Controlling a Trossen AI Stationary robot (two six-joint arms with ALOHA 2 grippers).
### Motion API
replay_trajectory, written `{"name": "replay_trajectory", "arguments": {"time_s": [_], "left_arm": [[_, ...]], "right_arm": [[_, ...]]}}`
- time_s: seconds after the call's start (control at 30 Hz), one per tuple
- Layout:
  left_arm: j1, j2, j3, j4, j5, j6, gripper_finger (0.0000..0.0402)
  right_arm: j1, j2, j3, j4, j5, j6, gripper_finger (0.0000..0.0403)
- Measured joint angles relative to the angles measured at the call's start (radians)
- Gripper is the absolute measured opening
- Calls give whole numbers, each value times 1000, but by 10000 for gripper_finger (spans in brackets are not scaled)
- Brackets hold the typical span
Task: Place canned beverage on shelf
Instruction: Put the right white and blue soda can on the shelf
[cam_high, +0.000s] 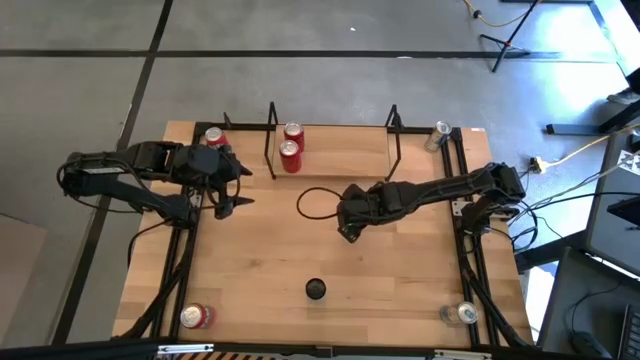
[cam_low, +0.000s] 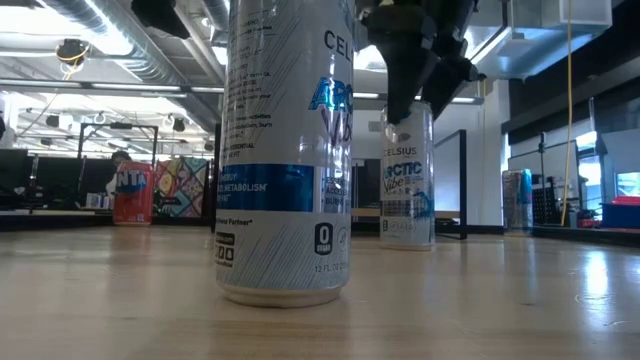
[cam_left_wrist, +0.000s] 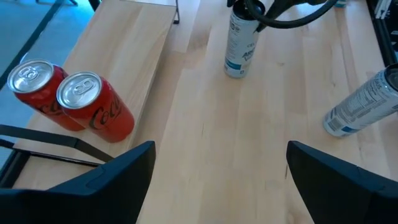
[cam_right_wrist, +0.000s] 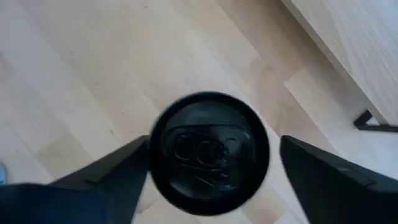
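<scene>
Celsius can stands upright mid-table, at the shelf's six o'clock — right pincer straddles its top, fingers apart, poised to grip; left pincer waits open.

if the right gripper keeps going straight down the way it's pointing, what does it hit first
Probably the black-topped can standing directly beneath the right gripper, between its open fingers; the tabletop lies below that.

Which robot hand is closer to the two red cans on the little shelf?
Left. The left gripper hangs just beside the red cans; the right gripper is farther off, over a black-topped can.
</scene>
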Motion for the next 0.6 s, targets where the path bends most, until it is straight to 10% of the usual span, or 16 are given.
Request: {"name": "replay_trajectory", "arguments": {"time_s": [0.2, 0.6], "left_arm": [[0, 0, 0, 0, 0, 16, 352], [0, 0, 1, 3, 19, 19, 352]], "right_arm": [[-2, 1, 2, 0, -18, -87, 214], [-90, 4, 152, -21, -145, -265, 216]]}}
